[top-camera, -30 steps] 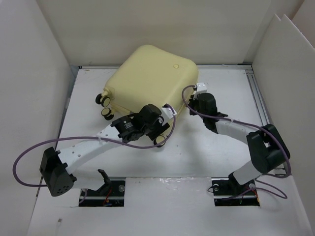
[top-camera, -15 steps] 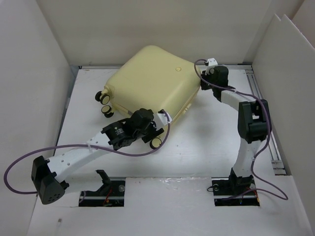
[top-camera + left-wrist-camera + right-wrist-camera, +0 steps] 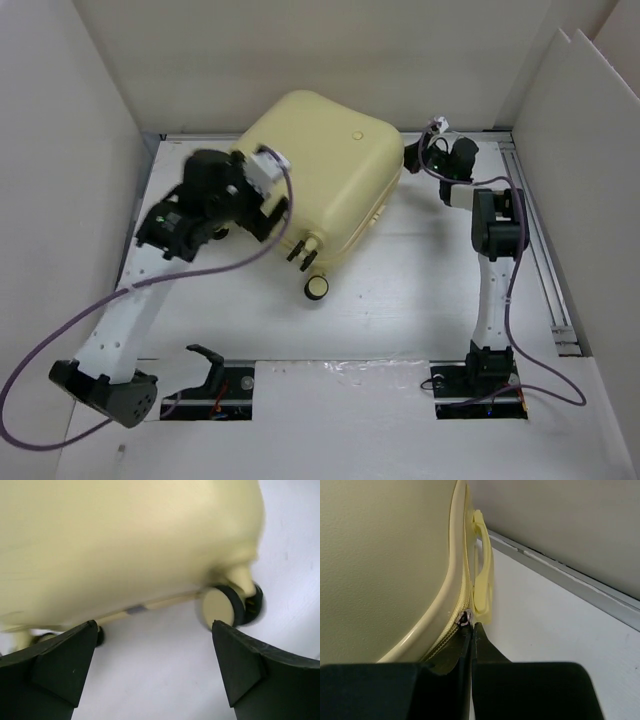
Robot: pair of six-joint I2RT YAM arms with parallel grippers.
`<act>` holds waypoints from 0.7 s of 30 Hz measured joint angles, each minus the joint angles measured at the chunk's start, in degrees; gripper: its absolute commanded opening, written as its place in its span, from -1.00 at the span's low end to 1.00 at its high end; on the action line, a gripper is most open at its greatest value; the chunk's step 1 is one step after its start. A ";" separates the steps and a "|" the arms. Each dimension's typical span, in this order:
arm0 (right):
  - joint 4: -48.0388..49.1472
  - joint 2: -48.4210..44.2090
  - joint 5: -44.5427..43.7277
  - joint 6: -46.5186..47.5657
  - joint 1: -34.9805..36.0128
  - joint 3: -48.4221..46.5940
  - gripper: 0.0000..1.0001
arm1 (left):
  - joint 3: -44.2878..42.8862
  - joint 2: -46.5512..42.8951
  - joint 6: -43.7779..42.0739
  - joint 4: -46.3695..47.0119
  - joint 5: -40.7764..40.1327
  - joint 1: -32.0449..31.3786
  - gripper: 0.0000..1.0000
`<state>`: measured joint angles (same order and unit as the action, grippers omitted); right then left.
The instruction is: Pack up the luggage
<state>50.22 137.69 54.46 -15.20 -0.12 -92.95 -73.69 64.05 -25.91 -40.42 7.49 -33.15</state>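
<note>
On the white table (image 3: pixel 420 290), toward the back and a little left of centre: the luggage (image 3: pixel 330 160), closed, flat on one side, one pale yellow shell upward. Long axis on a diagonal, from near-left to far-right. Wheeled end turned near-left, toward the arm bases, and the opposite end toward the back wall. Small black wheels (image 3: pixel 316 287) on the near-left end, one plainly seen at the nearest corner, with two short black stubs (image 3: pixel 299 252) just beside it. Side handle (image 3: pixel 482 565) on the right-hand flank, moulded in the same yellow, lengthwise along the seam. Zipper (image 3: pixel 447 632) in that seam between the two shells. Left gripper (image 3: pixel 154 630) at the wheeled end, high over the table, spread wide, its fingers (image 3: pixel 65 665) clear of the shell. Blurred in the overhead view. Ahead of those open fingers, the rounded underside of the shell and two of the wheels, one half hidden behind the left finger. Right gripper (image 3: pixel 470 630) at the far-right corner of the luggage, pressed together, tips right at the small metal zipper pull (image 3: pixel 465 617). Pull nipped or merely touched: impossible to tell.
</note>
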 measured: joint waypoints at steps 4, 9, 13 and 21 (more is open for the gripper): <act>5.75 0.35 -2.29 -2.45 0.74 1.81 -1.00 | -16.76 3.26 0.90 -1.14 12.76 19.19 0.58; 11.30 0.35 -4.11 -4.59 1.31 5.07 -1.00 | -11.15 8.20 0.13 -5.29 18.01 38.21 -0.70; 15.65 -0.79 -6.23 -5.29 2.25 10.03 -1.00 | 1.81 18.12 -1.31 -8.24 15.93 44.22 -0.53; 18.71 -21.99 -17.88 -2.78 7.65 43.15 -1.00 | -1.88 25.51 1.88 -6.78 12.61 40.39 -0.22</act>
<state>68.93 115.70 36.58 -17.98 7.53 -49.80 -75.57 89.56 -24.03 -47.20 20.10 7.25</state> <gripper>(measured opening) 0.018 0.384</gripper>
